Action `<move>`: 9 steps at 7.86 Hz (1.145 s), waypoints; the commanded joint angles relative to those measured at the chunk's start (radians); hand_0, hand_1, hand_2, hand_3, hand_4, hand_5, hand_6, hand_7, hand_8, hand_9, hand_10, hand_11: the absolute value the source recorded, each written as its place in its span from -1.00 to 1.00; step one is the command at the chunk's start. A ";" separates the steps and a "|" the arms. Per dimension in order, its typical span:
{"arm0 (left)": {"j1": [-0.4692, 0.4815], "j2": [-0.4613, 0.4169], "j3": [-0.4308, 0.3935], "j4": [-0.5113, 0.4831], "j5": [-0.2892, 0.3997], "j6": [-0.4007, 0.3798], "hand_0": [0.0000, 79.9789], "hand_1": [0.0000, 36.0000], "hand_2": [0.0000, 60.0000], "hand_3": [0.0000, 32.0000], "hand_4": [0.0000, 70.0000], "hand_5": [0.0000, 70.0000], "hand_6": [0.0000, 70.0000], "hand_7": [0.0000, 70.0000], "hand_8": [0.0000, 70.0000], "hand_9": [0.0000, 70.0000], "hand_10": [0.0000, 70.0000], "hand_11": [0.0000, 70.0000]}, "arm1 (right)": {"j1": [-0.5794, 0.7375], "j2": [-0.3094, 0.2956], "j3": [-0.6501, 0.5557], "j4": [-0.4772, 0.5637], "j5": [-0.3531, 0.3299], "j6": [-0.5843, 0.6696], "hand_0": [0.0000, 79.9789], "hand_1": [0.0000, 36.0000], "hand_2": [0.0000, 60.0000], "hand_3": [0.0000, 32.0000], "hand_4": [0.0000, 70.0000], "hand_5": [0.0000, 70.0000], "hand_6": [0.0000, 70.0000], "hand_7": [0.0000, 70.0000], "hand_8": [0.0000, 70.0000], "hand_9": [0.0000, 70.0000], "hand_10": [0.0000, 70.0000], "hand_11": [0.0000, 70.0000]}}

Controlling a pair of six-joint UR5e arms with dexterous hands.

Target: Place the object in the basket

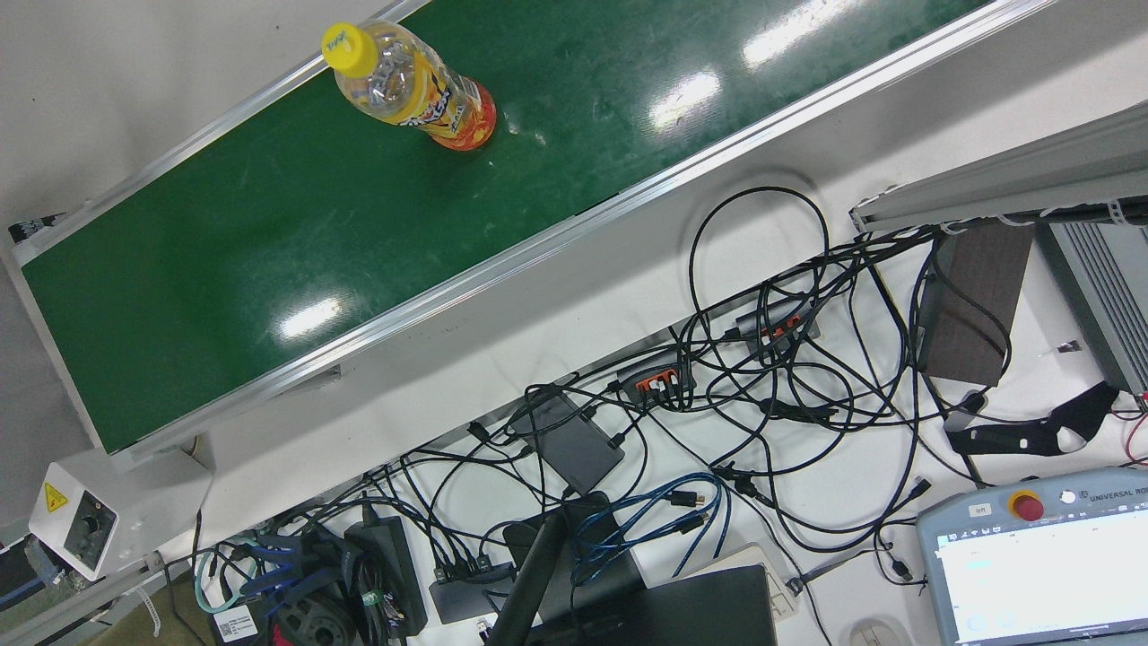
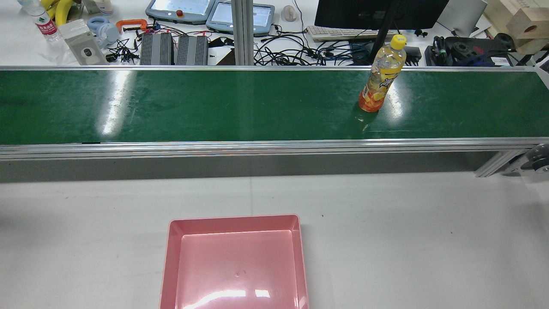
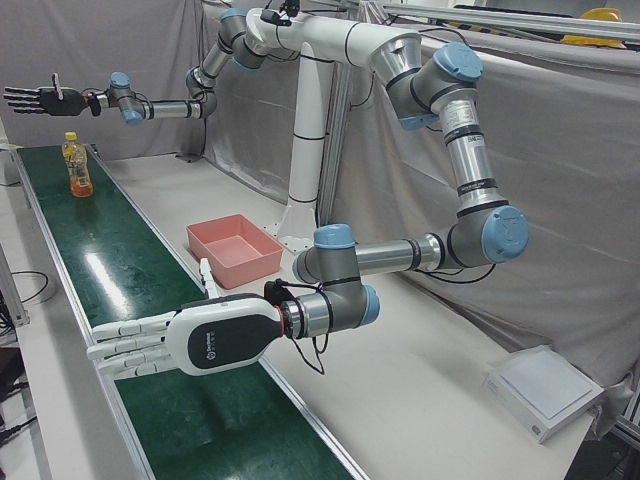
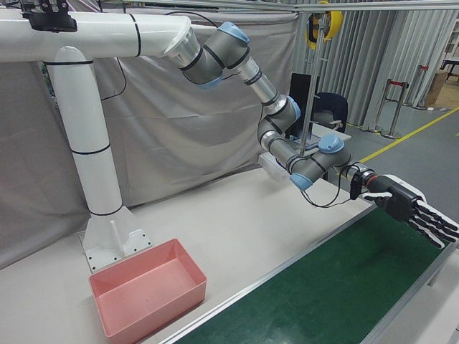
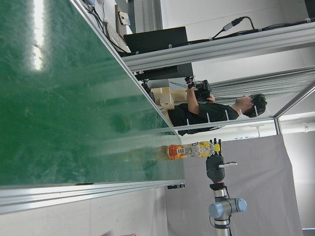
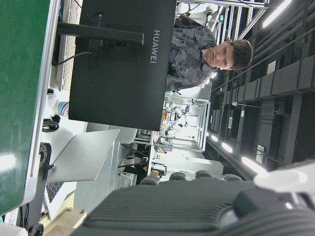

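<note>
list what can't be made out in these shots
basket: the rear view's bottom edge cuts off its near side.
bottle: label text is too small in every view, and blurred in the left hand view.
right robot hand: tiny in the left-front view and absent from the rear view, so its gap to the bottle is unclear.

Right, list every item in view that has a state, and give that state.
Bottle: upright on the belt, yellow cap on.
Pink basket: empty, on the white table.
Left hand: open, fingers stretched flat over the belt, holding nothing.
Right hand: open, fingers spread, holding nothing.
Green belt: carries only the bottle; cannot tell whether it is running.
</note>
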 commanded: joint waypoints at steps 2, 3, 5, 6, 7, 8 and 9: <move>-0.001 0.000 -0.001 -0.001 -0.001 0.000 0.16 -0.51 -1.00 -1.00 -0.94 -0.83 -1.00 -1.00 -1.00 -1.00 -0.88 -0.79 | 0.000 0.000 0.000 0.000 0.000 0.000 -1.00 -1.00 -1.00 -1.00 -1.00 -1.00 -1.00 -1.00 -1.00 -1.00 -1.00 -1.00; -0.001 0.000 -0.010 -0.001 0.000 0.000 0.16 -0.50 -1.00 -1.00 -0.93 -0.82 -1.00 -1.00 -1.00 -1.00 -0.88 -0.78 | 0.000 -0.002 0.000 0.000 0.000 0.000 -1.00 -1.00 -1.00 -1.00 -1.00 -1.00 -1.00 -1.00 -1.00 -1.00 -1.00 -1.00; 0.000 0.000 -0.013 -0.001 0.000 0.000 0.16 -0.51 -1.00 -1.00 -0.93 -0.82 -1.00 -1.00 -1.00 -1.00 -0.88 -0.79 | 0.000 -0.002 0.000 0.000 0.000 0.000 -1.00 -1.00 -1.00 -1.00 -1.00 -1.00 -1.00 -1.00 -1.00 -1.00 -1.00 -1.00; -0.001 0.002 -0.015 -0.001 0.000 0.000 0.16 -0.51 -1.00 -1.00 -0.93 -0.83 -1.00 -1.00 -1.00 -1.00 -0.87 -0.78 | 0.000 0.000 0.000 0.000 0.000 0.000 -1.00 -1.00 -1.00 -1.00 -1.00 -1.00 -1.00 -1.00 -1.00 -1.00 -1.00 -1.00; -0.001 0.003 -0.021 -0.001 0.000 0.000 0.16 -0.51 -1.00 -1.00 -0.94 -0.83 -1.00 -1.00 -1.00 -1.00 -0.87 -0.77 | 0.000 0.000 0.000 0.000 0.000 0.000 -1.00 -1.00 -1.00 -1.00 -1.00 -1.00 -1.00 -1.00 -1.00 -1.00 -1.00 -1.00; -0.003 0.005 -0.021 0.001 0.000 0.000 0.16 -0.51 -1.00 -1.00 -0.93 -0.83 -1.00 -1.00 -1.00 -1.00 -0.88 -0.79 | 0.000 -0.002 0.000 0.000 0.000 0.000 -1.00 -1.00 -1.00 -1.00 -1.00 -1.00 -1.00 -1.00 -1.00 -1.00 -1.00 -1.00; -0.003 0.008 -0.027 -0.001 -0.001 0.000 0.16 -0.51 -1.00 -1.00 -0.93 -0.83 -1.00 -1.00 -1.00 -1.00 -0.89 -0.79 | 0.000 0.000 0.000 0.000 0.000 0.000 -1.00 -1.00 -1.00 -1.00 -1.00 -1.00 -1.00 -1.00 -1.00 -1.00 -1.00 -1.00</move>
